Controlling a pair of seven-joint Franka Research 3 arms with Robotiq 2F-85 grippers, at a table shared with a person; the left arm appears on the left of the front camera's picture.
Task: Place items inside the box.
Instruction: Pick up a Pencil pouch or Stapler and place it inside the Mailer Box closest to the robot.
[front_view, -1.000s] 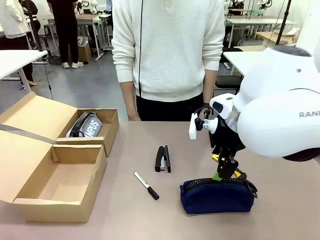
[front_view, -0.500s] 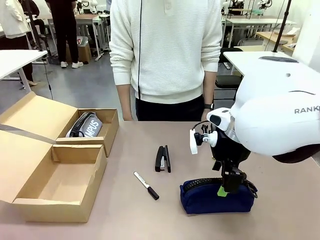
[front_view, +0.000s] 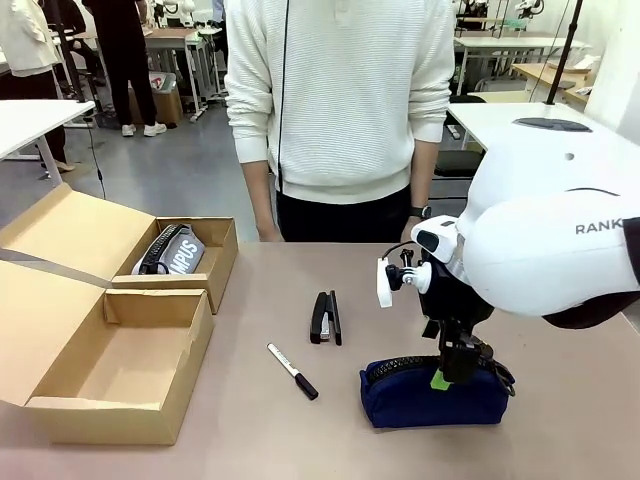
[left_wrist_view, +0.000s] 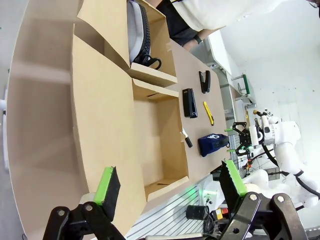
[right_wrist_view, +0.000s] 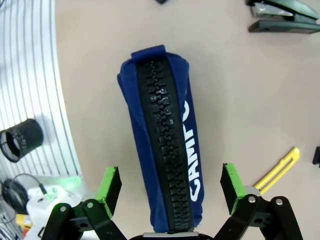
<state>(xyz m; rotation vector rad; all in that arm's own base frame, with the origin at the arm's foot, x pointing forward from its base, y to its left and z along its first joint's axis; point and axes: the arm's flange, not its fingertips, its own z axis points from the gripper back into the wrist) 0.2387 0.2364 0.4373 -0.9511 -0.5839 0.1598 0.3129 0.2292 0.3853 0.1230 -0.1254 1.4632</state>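
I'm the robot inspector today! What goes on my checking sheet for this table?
surface: tan table, no spills seen
job's things: large box open and empty; navy pouch, stapler, marker and utility knife lying on the table
clutter: smaller box holding a grey pouch
grippers: right gripper open, straddling the navy pouch; left gripper open, holding nothing, facing the large box
cables: thin black lead at the right wrist camera
surroundings: person in a white sweater at the far side; other tables behind
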